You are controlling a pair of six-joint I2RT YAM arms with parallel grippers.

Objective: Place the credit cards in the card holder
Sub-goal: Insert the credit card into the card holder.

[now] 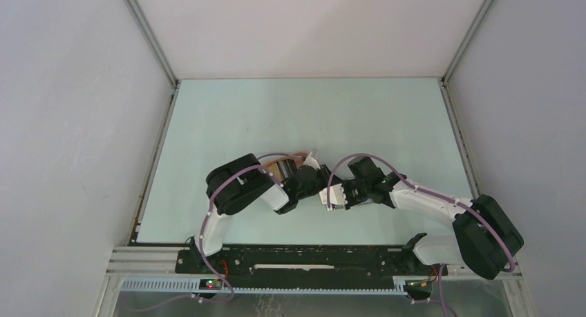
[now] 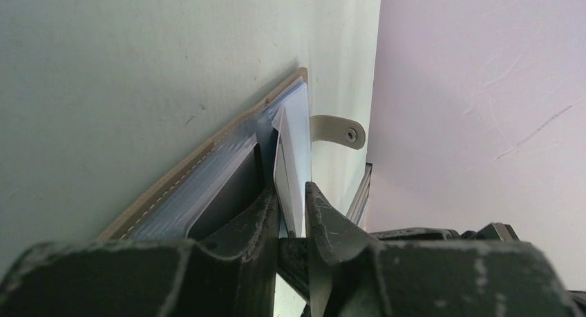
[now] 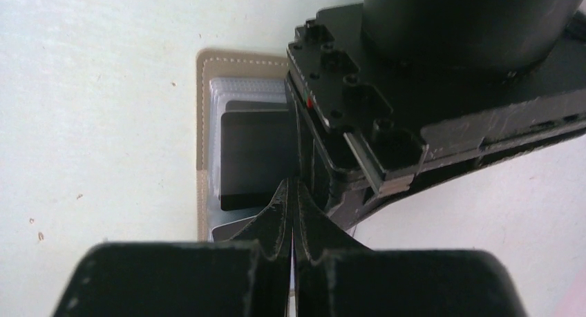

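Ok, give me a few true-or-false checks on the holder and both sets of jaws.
The card holder lies open on the table. True.
The right gripper has its jaws wide open. False: they are shut.
The left gripper pinches a thin pale sheet. True.
The holder holds no card. False: a dark card lies in it.

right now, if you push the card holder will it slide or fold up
Probably slides: the card holder lies open on the smooth table. Likely floppy at the fold, since one leaf stands up between the left hand's fingers. Its clear sleeves look slick.
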